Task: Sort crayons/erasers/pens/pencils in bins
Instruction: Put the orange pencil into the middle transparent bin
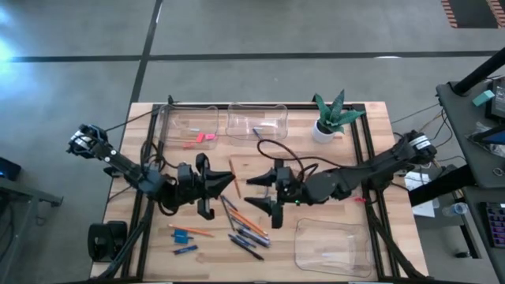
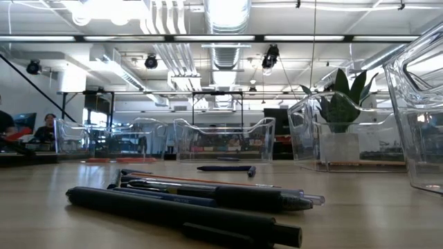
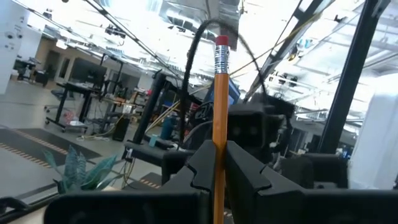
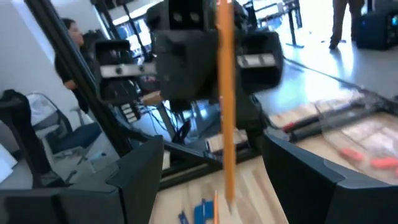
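The left gripper (image 1: 230,182) has its jaws pinched on an orange pencil (image 3: 220,118), which stands upright between them with its pink eraser end at the top in the left wrist view; facing it across a small gap at the middle of the tabletop (image 1: 371,126), the right gripper (image 1: 254,181) has its jaws spread wide and empty, the same pencil (image 4: 225,99) just ahead of its two fingers (image 4: 134,180), not yet between them; just on the near side of both jaws lies a loose heap of pens (image 1: 246,237), crayons (image 1: 184,236) and more orange pencils (image 1: 256,211); beyond the left jaws, toward the far edge, a clear bin (image 1: 188,124) holds pink erasers (image 1: 200,139), and a second clear bin (image 1: 258,120) sits beside it; past the right jaws at the near corner rests another bin (image 1: 331,246); a potted plant (image 1: 330,117) stands at the far side beyond the right arm.
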{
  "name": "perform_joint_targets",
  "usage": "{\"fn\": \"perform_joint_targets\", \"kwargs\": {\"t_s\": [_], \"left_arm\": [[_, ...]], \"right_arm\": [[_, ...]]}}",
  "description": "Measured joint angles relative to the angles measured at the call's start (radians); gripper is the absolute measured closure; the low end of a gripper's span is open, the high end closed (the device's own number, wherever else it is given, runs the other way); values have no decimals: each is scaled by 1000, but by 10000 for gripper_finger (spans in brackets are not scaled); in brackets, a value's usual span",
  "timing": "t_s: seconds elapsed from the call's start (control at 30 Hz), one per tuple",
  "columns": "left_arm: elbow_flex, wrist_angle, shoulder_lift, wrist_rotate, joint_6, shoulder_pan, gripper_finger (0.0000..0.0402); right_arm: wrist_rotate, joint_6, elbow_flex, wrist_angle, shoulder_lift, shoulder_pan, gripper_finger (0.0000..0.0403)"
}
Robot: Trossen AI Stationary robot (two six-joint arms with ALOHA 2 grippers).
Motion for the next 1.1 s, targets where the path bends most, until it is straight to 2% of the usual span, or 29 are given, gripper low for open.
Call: {"fn": "perform_joint_targets", "kwargs": {"t_s": [0.3, 0.6, 0.73, 1.1], "left_arm": [[0, 0, 1, 26, -22, -2, 395], [-1, 0, -1, 31, -21, -4, 395], [-5, 0, -1, 31, -21, -5, 395], [-11, -1, -1, 30, -20, -10, 395]], "right_arm": [[-9, -102, 294, -372, 128, -15, 151], [-1, -155, 494, -530, 235, -19, 163], [3, -155, 542, -591, 257, -20, 194], [3, -118, 603, -709, 258, -32, 316]]}}
